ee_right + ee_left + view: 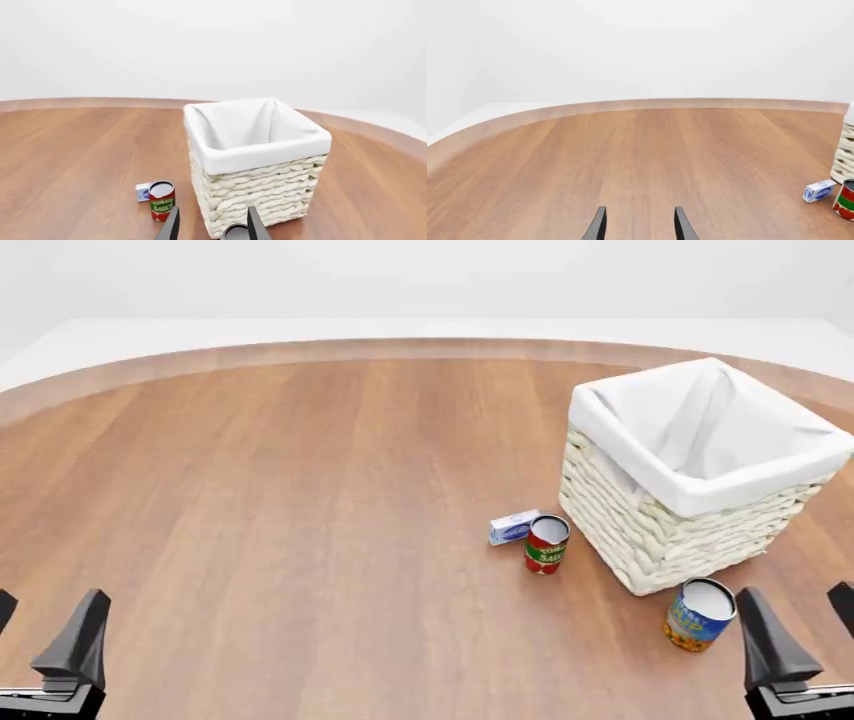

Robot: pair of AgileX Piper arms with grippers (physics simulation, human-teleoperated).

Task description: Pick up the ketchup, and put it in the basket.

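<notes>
Where legible, red-and-green can (161, 201) reads "TOMATO SAUCE".

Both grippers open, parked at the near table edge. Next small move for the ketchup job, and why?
Probably lift the right gripper to look into and behind the cream-white woven wicker basket. No view shows an orange-red bottle. Only the red-and-green tomato sauce can, the blue-and-yellow can and a small white-and-blue box are visible, so there is nothing to reach for yet.

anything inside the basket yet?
Only the white liner shows inside the basket. No ketchup is visible in any view. The basket's floor is hidden by its near walls, so its contents can't be confirmed.
</notes>
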